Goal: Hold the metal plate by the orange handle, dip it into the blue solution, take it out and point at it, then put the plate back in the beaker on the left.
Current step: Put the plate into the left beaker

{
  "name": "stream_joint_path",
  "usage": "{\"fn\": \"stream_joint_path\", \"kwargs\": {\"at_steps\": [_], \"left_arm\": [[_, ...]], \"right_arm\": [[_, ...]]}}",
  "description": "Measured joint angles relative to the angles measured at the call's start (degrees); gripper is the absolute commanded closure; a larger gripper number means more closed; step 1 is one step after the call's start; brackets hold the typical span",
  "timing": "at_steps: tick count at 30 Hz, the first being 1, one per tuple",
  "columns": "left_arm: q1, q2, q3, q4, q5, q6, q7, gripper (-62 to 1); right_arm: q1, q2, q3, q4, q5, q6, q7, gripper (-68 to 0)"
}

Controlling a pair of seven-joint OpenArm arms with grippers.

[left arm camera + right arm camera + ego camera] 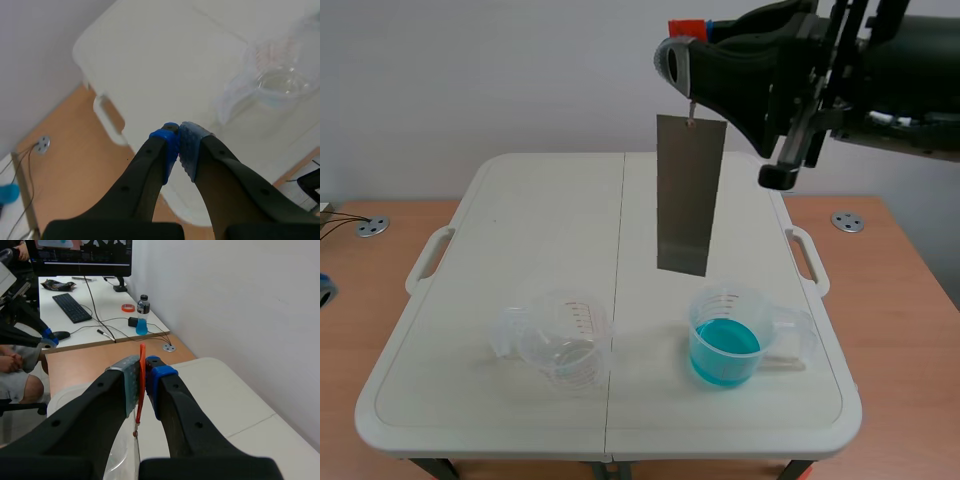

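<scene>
Right hand (143, 374) pinches the handle (142, 354); left hand (179, 145) closed, empty. The dangling plate (688, 195) could swing, tipping the blue beaker (725, 345).

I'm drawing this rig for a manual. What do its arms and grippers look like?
The right arm is bulky and black, with thin dark cables or rods crossing it. The left gripper and right gripper each have two thick black fingers tipped with dotted pads, one bright blue, one paler grey.
</scene>
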Motion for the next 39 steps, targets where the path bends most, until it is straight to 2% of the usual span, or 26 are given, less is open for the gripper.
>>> {"fn": "stream_joint_path", "kwargs": {"at_steps": [4,9,13,16,19,24,28,39], "left_arm": [[8.02,0.0,-0.39,-0.13,-0.02,2.82,0.04,-3.2],[15.65,0.94,-0.31,-1.88,-0.02,2.89,0.04,-3.2],[17.86,3.58,0.17,-4.96,-0.02,2.75,0.04,-3.2],[17.68,5.46,2.25,-8.2,-0.02,2.12,0.0,-3.2],[17.2,7.1,5.6,-11.47,-0.02,-0.09,0.02,-3.2],[17.03,8.92,11.78,-15.67,0.02,-0.17,0.02,-3.2],[15.65,9.07,16.02,-19.06,0.0,-0.17,-0.04,-3.2],[5.27,9.07,24.7,-31.32,0.0,0.0,-0.17,-3.2]], "right_arm": [[1.88,-3.21,-1.86,0.0,-0.04,-0.09,-2.91,-1.3],[3.85,-7.19,-5.05,0.0,-2.82,-0.11,-5.31,-1.3],[5.14,-9.99,-7.74,0.0,-5.07,-0.09,-6.16,-1.3],[5.68,-11.61,-9.53,0.0,-6.34,-0.07,-6.95,-1.3],[5.68,-13.09,-10.51,0.0,-7.8,-0.04,-7.17,-1.3],[5.68,-15.61,-11.69,0.0,-10.73,-0.13,-7.82,-1.3],[5.68,-17.42,-13.53,0.0,-12.68,-0.83,-9.09,-1.3],[5.7,-19.52,-15.72,-1.64,-13.6,-1.92,-9.03,-1.3]]}}
